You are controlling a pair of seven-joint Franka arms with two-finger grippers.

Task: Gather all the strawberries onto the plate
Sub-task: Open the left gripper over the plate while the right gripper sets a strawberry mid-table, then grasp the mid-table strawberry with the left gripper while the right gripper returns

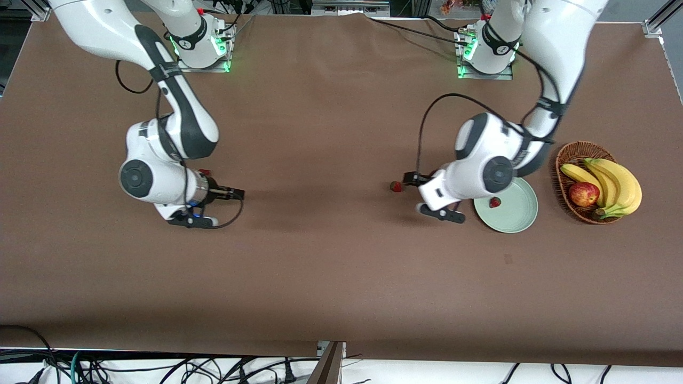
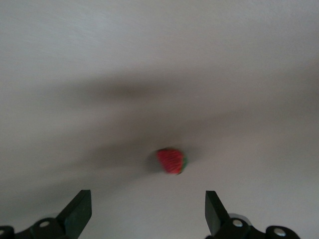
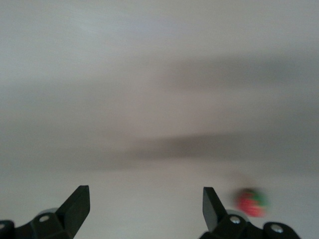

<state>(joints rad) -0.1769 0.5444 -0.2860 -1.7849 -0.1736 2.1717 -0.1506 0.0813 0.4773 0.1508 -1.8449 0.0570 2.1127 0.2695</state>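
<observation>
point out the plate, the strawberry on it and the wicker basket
plate (image 1: pixel 515 217), front view, bare inner surface
strawberry on the plate (image 1: pixel 495 202), front view, red body
wicker basket (image 1: pixel 566 154), front view, woven rim

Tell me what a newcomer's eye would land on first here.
Probably the wicker basket with bananas and an apple at the left arm's end. Beside it the mint plate holds one strawberry. The open left gripper hangs over another strawberry on the table.
</observation>
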